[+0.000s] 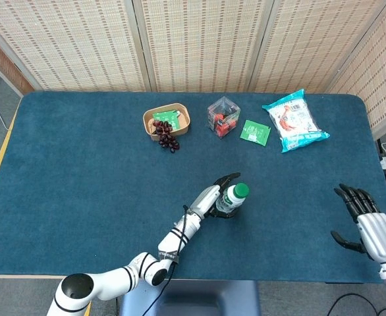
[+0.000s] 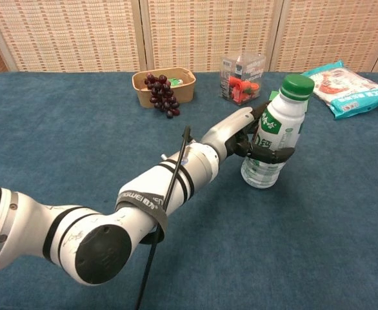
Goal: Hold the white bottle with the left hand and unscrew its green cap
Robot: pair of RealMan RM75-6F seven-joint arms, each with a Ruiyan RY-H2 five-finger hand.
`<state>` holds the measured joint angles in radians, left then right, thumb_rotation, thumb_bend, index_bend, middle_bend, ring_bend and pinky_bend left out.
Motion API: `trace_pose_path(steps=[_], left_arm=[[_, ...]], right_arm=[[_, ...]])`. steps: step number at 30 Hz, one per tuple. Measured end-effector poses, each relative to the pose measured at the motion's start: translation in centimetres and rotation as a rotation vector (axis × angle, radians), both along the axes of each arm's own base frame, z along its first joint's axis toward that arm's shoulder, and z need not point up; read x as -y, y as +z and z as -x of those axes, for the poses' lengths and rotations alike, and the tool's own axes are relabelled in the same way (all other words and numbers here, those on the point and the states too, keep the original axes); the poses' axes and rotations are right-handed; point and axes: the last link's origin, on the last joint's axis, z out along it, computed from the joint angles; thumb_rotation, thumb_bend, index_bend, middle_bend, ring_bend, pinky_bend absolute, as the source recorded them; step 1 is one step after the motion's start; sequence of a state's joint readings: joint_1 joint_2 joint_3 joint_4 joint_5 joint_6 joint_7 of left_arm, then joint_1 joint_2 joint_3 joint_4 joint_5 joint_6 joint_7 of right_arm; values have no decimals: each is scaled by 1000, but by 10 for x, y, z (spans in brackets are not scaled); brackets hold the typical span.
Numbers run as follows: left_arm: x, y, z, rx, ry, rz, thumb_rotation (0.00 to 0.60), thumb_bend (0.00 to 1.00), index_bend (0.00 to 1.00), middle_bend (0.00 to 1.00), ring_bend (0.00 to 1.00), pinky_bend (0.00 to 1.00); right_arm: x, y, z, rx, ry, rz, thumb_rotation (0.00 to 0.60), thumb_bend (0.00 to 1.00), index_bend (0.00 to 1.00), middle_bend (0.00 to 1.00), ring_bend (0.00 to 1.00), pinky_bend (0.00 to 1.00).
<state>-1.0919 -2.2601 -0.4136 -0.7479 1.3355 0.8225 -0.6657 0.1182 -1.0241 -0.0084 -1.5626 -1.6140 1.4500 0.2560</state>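
The white bottle [image 2: 276, 139] with a green cap [image 2: 298, 86] stands tilted to the right near the middle of the blue table [image 2: 60, 116]. My left hand [image 2: 244, 132] is pressed against its left side, dark fingers [image 2: 273, 154] wrapped around the middle. In the head view the bottle [image 1: 230, 199] and left hand [image 1: 214, 197] sit at table centre, the cap [image 1: 241, 191] leaning right. My right hand [image 1: 365, 220] hovers at the far right edge, fingers spread, holding nothing; the chest view does not show it.
At the back stand a brown bowl with grapes [image 1: 166, 122], a clear box of red items [image 1: 223, 116], a small green packet [image 1: 255, 131] and a white-and-blue snack bag [image 1: 294, 120]. Woven screens close off the rear.
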Motion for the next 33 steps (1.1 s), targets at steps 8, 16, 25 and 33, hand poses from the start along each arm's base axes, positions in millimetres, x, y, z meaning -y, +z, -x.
trace_pose_path(steps=[8, 16, 25, 33], left_arm=[[-3, 0, 1, 9, 26, -11, 600, 432, 462, 500, 72, 0], [2, 6, 9, 124, 133, 38, 600, 685, 681, 703, 192, 0], [11, 33, 25, 140, 130, 14, 600, 696, 701, 715, 196, 0], [10, 52, 56, 77, 119, -80, 600, 694, 714, 720, 197, 0]], right_arm=[[0, -1, 0, -1, 2, -5, 600, 170, 0, 0, 0, 0], [7, -4, -17, 6, 94, -7, 600, 170, 0, 0, 0, 0], [28, -5, -70, -34, 245, -63, 600, 171, 0, 0, 0, 0], [46, -21, -112, -104, 316, -187, 600, 171, 0, 0, 0, 0]])
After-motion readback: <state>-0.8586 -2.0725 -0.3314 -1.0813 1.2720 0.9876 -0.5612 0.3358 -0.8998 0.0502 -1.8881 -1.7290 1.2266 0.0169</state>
